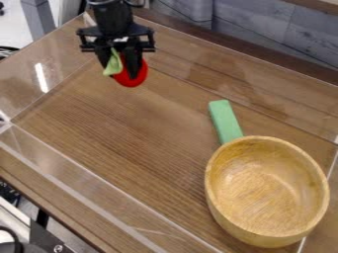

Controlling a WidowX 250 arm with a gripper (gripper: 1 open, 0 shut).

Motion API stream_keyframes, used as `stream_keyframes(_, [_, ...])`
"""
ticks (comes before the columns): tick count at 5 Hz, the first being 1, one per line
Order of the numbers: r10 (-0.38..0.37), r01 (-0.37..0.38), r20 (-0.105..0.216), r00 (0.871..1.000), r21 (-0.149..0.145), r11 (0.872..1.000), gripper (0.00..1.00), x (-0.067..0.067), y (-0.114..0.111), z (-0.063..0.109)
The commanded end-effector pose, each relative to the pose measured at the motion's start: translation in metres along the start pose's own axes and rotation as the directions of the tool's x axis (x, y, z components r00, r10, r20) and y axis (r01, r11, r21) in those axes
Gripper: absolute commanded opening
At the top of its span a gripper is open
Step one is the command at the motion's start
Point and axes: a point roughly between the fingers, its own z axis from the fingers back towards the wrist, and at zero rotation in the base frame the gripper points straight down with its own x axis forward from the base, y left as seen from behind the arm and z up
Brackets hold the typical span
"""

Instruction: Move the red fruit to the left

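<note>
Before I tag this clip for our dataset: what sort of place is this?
Probably a lab test bench: a wood-grain table fenced by clear plastic walls, a robot gripper holding a toy red fruit, beside a wooden bowl.
</note>
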Motion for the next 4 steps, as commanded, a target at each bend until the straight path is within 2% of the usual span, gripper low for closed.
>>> stream_keyframes(1, [0.009,-0.009,0.035,0.999,-0.007,1.0,0.0,0.007,0.004,0.017])
stream_keyframes(3, [0.115,-0.114,0.022,0.993,-0.022,0.993,0.0,-0.007,-0.006,0.008])
stream_keyframes(4, [0.057,-0.057,0.004,0.998,-0.028,0.998,0.0,-0.01,-0.009,0.004])
